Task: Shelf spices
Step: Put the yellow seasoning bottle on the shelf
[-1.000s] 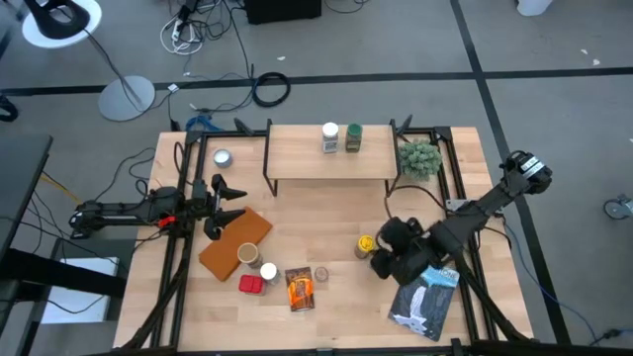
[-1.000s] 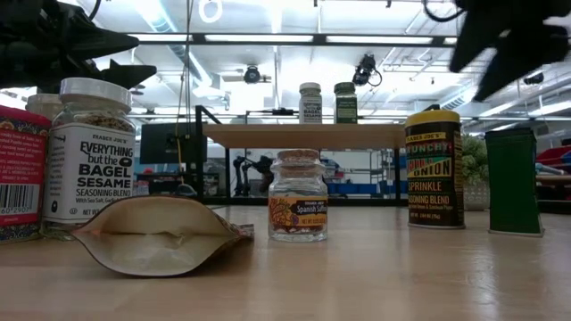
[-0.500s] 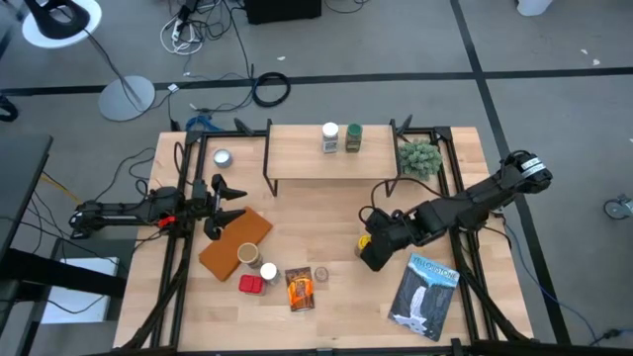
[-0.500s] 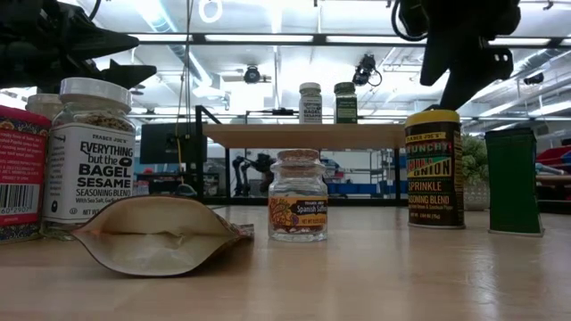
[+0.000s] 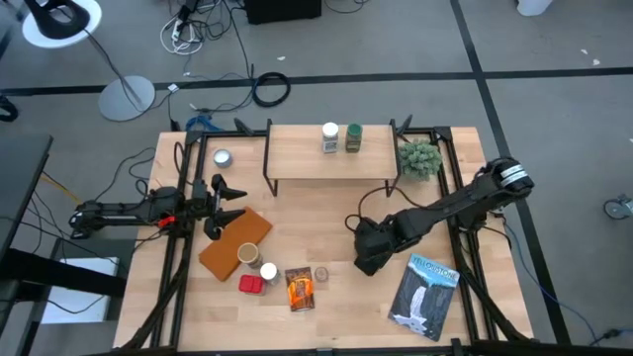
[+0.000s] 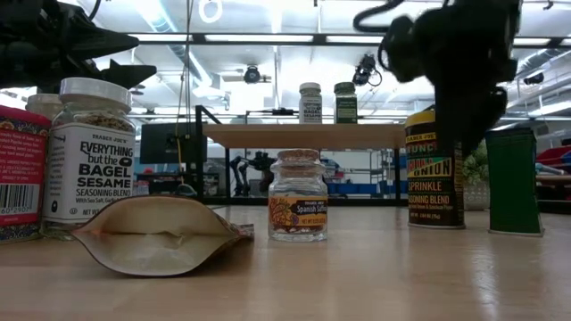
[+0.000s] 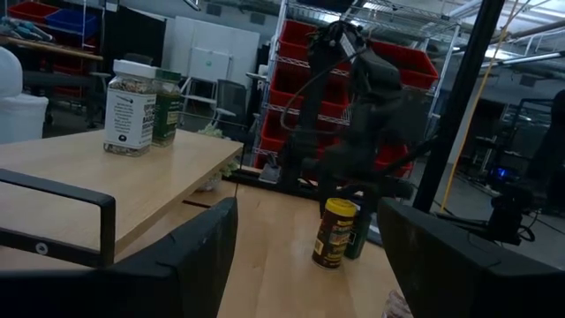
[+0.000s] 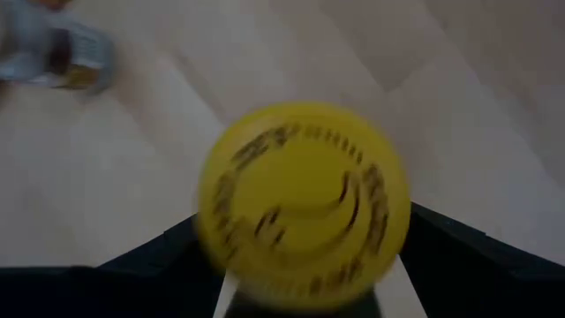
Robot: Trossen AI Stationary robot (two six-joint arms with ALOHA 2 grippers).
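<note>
Upright, yellow-lidded jar [image 8: 303, 205] — lid up — between right fingers [image 8: 450, 252].

Both arms are dark, nearly black, built of slim tubular links with bulkier joint housings. The right arm [image 5: 450, 206] carries a pale band near its outer joint and ends in a blocky black end effector [image 5: 368, 249] with a black cable looping off it. The left arm [image 5: 129, 212] shows small red and orange marks near its wrist; its end effector [image 5: 233, 207] has two tapered black fingers [image 7: 199, 252] with flat, matte faces.
</note>
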